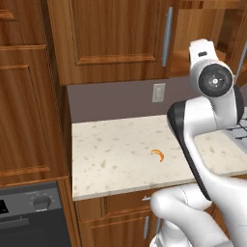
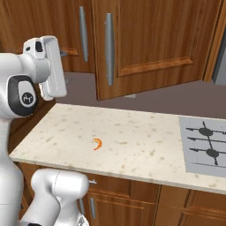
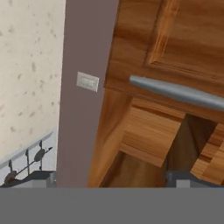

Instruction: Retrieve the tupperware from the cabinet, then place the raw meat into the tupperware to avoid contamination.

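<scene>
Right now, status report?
Gripper open, empty, facing cabinet handle. Raw meat alone on counter. Cabinet door ajar.

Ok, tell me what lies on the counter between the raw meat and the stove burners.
Nothing: in the right base view the speckled counter is bare from the raw meat across to the stove burners.

The arm (image 1: 202,144) covers the counter's (image 1: 116,154) right part and most of the stove (image 1: 240,132), which the left base view's edge also cuts. In the hand view only the fingertips (image 3: 41,178) rise above the bottom band, and the open cabinet's (image 3: 153,131) wooden inside can be made out, with a dark gap. The meat (image 2: 97,144) is too small for detail
</scene>
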